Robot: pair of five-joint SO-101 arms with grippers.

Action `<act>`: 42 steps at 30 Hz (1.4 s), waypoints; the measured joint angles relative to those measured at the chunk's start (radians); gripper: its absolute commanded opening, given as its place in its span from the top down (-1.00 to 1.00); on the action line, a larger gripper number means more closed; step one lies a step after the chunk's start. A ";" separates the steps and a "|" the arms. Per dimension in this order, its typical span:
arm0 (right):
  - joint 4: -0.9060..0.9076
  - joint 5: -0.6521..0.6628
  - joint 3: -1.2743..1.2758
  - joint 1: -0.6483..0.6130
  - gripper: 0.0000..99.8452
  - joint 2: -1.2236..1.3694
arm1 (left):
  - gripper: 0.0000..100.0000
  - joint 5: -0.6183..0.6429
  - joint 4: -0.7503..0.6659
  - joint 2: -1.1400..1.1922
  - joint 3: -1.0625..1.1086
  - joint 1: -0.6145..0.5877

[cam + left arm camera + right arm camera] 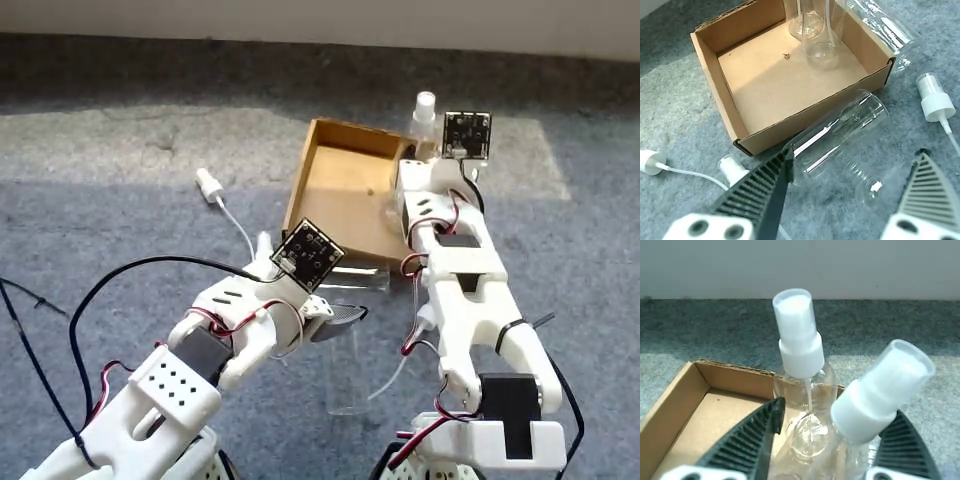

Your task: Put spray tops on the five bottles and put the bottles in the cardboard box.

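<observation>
The cardboard box (720, 37) holds two clear bottles standing at its far right corner. One upright bottle (797, 340) wears a white spray top. A second, tilted bottle (875, 390) with a spray top stands between the fingers of my right gripper (837, 410), which is open around it. My left gripper (855, 151) is open just above a bare bottle (840, 140) lying against the box's front wall. Another bare bottle (890, 30) lies beside the box. Loose spray tops (935, 97) (732, 167) (647, 162) lie on the carpet.
Grey carpet covers the table. Another clear bottle (355, 370) lies between the two arm bases. A spray top with its tube (208, 183) lies left of the box (340, 190). A black cable (90, 300) loops at the left.
</observation>
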 measured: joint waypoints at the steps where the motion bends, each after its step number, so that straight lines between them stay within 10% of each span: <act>1: 0.000 0.000 0.000 0.000 0.49 0.000 | 0.33 0.000 0.000 0.000 0.000 0.000; 31: 0.296 0.000 0.000 0.011 0.49 -0.559 | 0.33 0.000 0.000 0.000 0.000 0.000; 42: 0.512 0.000 0.000 0.290 0.49 -0.798 | 0.33 0.000 0.000 0.000 0.000 0.000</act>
